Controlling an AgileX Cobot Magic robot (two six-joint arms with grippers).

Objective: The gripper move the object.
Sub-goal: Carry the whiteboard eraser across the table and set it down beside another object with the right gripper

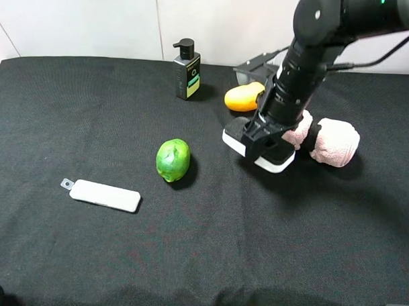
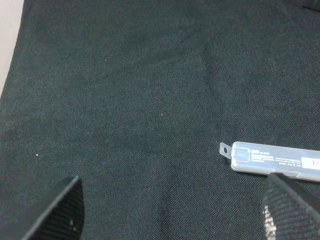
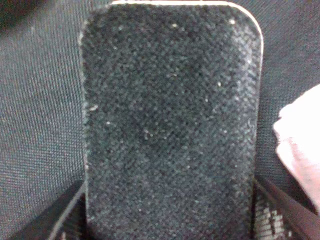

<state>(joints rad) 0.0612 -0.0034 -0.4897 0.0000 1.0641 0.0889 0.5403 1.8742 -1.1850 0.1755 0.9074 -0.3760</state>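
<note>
Toward the table's (image 1: 86,256) far right corner, the eraser (image 1: 235,143) is pinched between the right gripper's (image 1: 267,139) fingers (image 3: 65,217); the left gripper's (image 2: 175,220) fingers (image 2: 292,210) are spread over the table.

Black-felt, white-based eraser (image 3: 170,125) held above cloth (image 3: 40,100), snug between right tool (image 3: 170,220) fingers

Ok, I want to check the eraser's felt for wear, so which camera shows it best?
The right wrist view: the eraser fills the frame, felt top up close. Exterior high shows its white base edge and only some of the felt beneath the right gripper. Left wrist doesn't show it.
</note>
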